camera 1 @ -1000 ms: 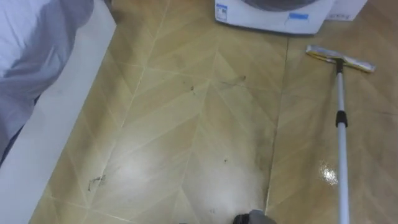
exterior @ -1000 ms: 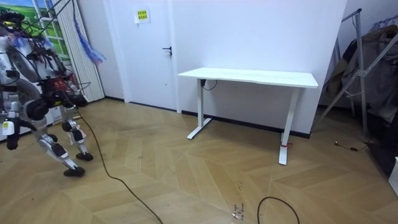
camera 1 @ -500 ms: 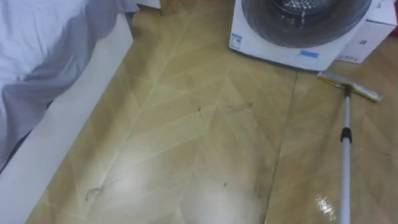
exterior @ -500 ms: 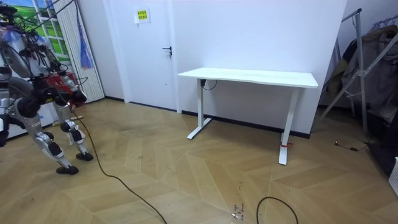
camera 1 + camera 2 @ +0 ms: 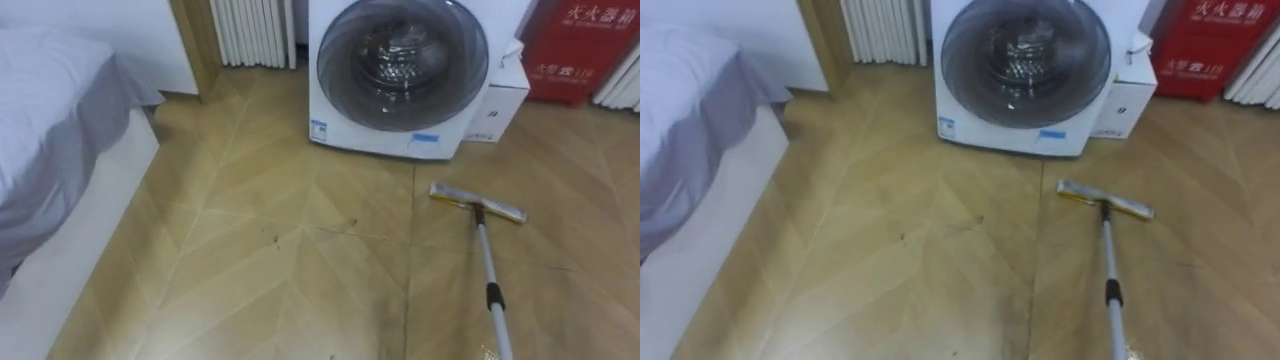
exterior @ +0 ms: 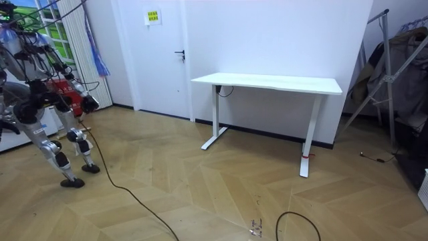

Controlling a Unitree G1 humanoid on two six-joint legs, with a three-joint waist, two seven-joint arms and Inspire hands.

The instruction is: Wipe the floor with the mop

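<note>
The mop (image 5: 487, 262) lies on the floor (image 5: 260, 260) ahead and rightward, its head just short of the washer (image 5: 398, 75), its pole running straight back toward the right robot hand's side, whose grip I cannot tell.

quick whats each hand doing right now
left hand: cannot be told
right hand: cannot be told, too small to read in the room view; the mop head rests on the floor ahead

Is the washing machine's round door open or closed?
Shut. The round door sits flat against the washing machine, with no gap showing around its rim.
</note>
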